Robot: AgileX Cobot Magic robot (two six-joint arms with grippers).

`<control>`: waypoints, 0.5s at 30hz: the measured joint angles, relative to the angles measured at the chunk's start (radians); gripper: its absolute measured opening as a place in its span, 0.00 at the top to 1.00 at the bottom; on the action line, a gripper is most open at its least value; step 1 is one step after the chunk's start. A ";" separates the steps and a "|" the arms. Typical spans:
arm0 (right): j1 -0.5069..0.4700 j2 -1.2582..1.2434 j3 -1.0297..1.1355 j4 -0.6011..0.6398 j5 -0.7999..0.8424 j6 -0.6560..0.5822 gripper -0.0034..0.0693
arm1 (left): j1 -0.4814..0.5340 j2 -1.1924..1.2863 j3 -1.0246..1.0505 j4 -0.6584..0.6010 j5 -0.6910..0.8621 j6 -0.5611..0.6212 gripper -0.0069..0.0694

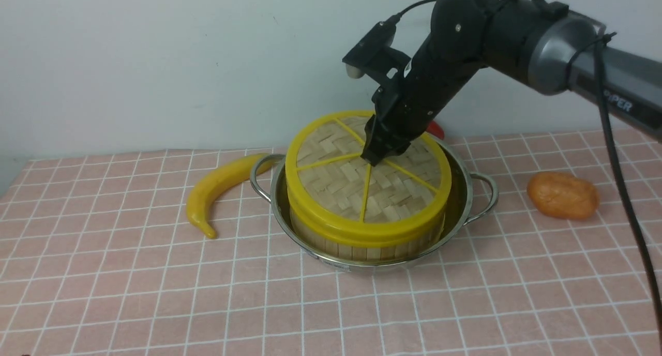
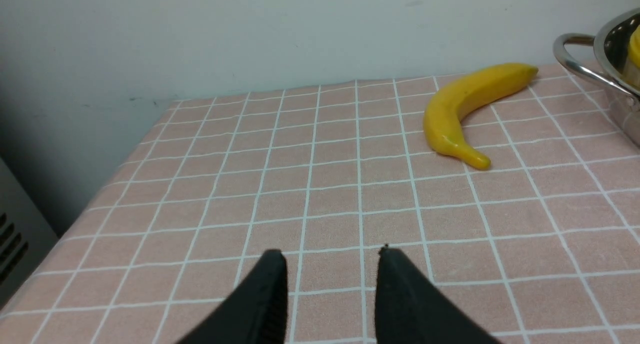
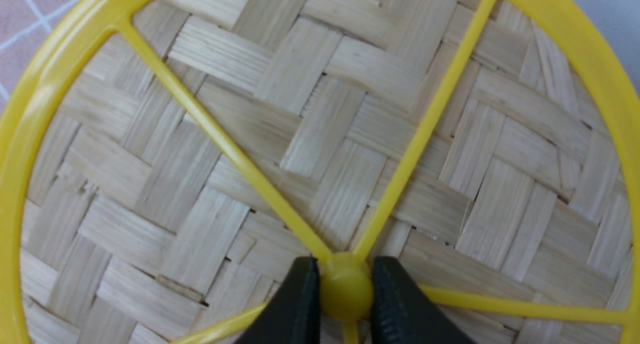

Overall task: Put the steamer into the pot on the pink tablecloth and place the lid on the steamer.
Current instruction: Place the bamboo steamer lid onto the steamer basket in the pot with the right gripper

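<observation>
Gripping the lid's (image 1: 368,176) hub, the right tool (image 3: 345,304) holds it on the steamer (image 1: 362,242) in the pot (image 1: 468,201). Releasing while tilted could leave it askew. The left tool (image 2: 331,294) hangs parted, empty.

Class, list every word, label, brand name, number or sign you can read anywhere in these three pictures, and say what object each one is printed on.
"PER": white letters on the grey forearm tube of the right arm in the front view; the start of the word is cut off by a black cable.
A small white sticker on the black wrist housing above the right end effector: too small to read.
Nothing else bears text.
</observation>
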 joint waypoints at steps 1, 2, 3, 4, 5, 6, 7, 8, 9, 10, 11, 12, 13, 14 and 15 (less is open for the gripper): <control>0.000 0.003 0.000 0.001 -0.001 0.000 0.75 | 0.000 0.000 0.000 0.000 0.000 0.000 0.59; 0.000 0.015 0.000 0.003 -0.010 0.000 0.75 | 0.000 0.000 0.000 0.000 0.000 0.000 0.59; 0.000 0.016 0.000 0.003 -0.012 0.000 0.75 | 0.000 0.000 0.000 0.000 0.000 0.000 0.59; 0.000 0.023 0.000 0.004 -0.017 0.000 0.75 | 0.000 0.000 0.000 0.000 0.000 0.000 0.59; 0.000 0.024 0.000 0.004 -0.018 0.000 0.75 | 0.000 0.000 0.000 0.000 0.000 0.000 0.59; 0.000 0.026 0.000 0.006 -0.022 0.000 0.75 | 0.000 0.000 0.000 0.000 0.000 0.000 0.59; 0.000 0.028 0.000 0.006 -0.023 0.000 0.75 | 0.000 0.000 0.000 0.000 0.000 0.000 0.59; 0.000 0.028 0.000 0.007 -0.023 0.000 0.75 | 0.000 0.000 0.000 0.000 0.000 0.000 0.59; 0.000 0.028 0.000 0.008 -0.023 0.000 0.75 | 0.000 0.000 0.000 0.000 0.000 0.000 0.59; 0.000 0.028 0.000 0.008 -0.023 0.000 0.75 | 0.000 0.000 0.000 0.000 0.000 0.000 0.59; 0.000 0.030 0.000 0.009 -0.023 -0.001 0.75 | 0.000 0.000 0.000 0.000 0.000 0.000 0.59; 0.000 0.030 0.000 0.010 -0.023 -0.001 0.75 | 0.000 0.000 0.000 0.000 0.000 0.000 0.59; 0.000 0.031 0.000 0.012 -0.023 -0.001 0.75 | 0.000 0.000 0.000 0.000 0.000 0.000 0.59; 0.000 0.032 0.000 0.013 -0.023 -0.001 0.75 | 0.000 0.000 0.000 0.000 0.000 0.000 0.59; 0.000 0.034 -0.001 0.015 -0.023 -0.001 0.75 | 0.000 0.000 0.000 0.000 0.000 0.000 0.59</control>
